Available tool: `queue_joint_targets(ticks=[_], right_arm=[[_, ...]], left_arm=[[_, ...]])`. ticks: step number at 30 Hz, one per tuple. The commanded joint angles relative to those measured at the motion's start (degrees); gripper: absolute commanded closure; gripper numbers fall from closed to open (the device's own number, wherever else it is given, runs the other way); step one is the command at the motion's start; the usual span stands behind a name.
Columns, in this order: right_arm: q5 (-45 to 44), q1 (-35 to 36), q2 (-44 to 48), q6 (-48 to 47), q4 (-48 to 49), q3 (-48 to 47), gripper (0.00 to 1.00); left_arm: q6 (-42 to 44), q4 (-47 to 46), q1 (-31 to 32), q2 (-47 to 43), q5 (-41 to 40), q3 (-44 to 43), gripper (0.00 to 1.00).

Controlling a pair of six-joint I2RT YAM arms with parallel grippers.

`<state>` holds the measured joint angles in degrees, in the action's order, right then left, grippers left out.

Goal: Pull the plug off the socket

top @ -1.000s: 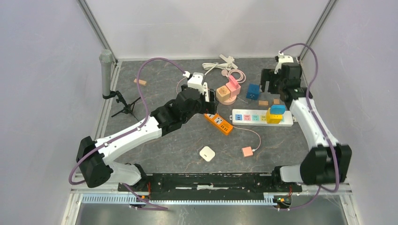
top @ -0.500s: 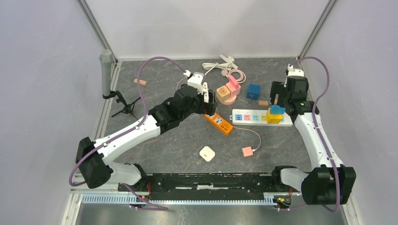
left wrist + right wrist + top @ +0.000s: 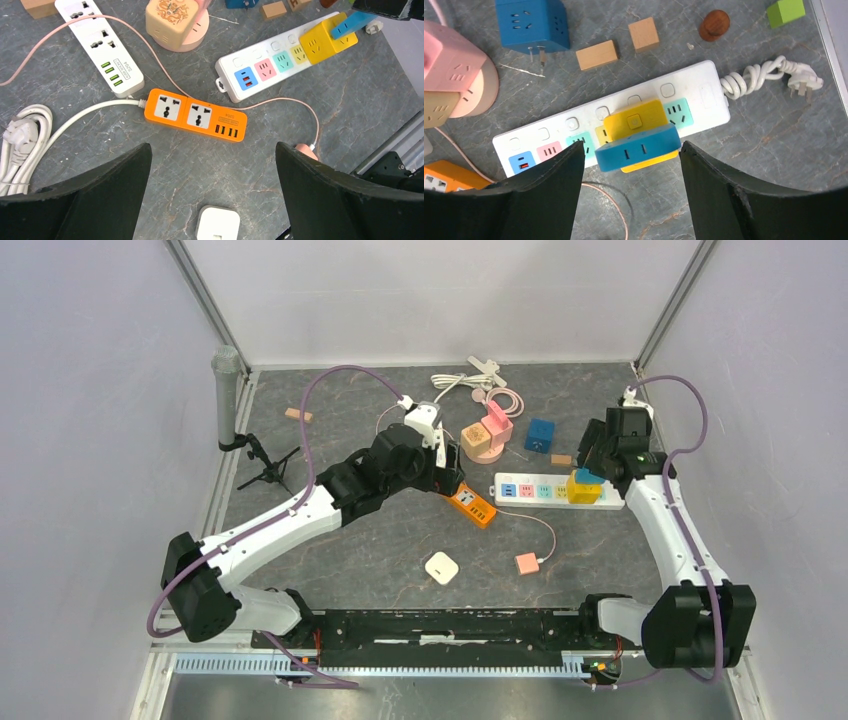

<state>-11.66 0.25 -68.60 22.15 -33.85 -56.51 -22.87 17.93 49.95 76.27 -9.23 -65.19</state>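
A white power strip point(image 3: 530, 489) with coloured sockets lies right of centre. A yellow cube adapter point(image 3: 583, 492) is plugged into it, with a blue plug point(image 3: 587, 476) on top. My right gripper point(image 3: 597, 455) hangs open just above them. In the right wrist view the blue plug point(image 3: 638, 148) and yellow adapter point(image 3: 635, 119) sit between the spread fingers of the right gripper point(image 3: 631, 150), not touched. My left gripper point(image 3: 452, 475) is open and empty above an orange power strip point(image 3: 195, 114). The left wrist view shows the left gripper point(image 3: 212, 150) and the white strip point(image 3: 260, 70).
A white charger point(image 3: 441, 567) and a pink charger point(image 3: 527, 563) with a thin cable lie near the front. A blue cube point(image 3: 540, 435), pink and beige adapters point(image 3: 487, 432), wooden blocks point(image 3: 596, 54) and a coiled cord point(image 3: 769, 75) lie at the back. A microphone stand point(image 3: 226, 390) is at the left.
My right gripper has moved from the back right corner toward the yellow adapter and blue plug and now hangs over them. My left gripper has shifted slightly toward the front over the orange strip.
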Motion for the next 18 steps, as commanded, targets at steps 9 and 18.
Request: queue_joint_targets(ticks=[9,18], right_arm=[[-9.89,0.1,-3.66,17.5,-6.0,-2.77,0.23],[-7.11,0.1,0.28,26.75,-4.49,1.45,0.65]], left_arm=[[-1.28,0.67,-0.21,0.56,3.99,-2.36,0.0],[-3.13,-1.73,-0.21,5.37,8.85,-6.74,0.0]])
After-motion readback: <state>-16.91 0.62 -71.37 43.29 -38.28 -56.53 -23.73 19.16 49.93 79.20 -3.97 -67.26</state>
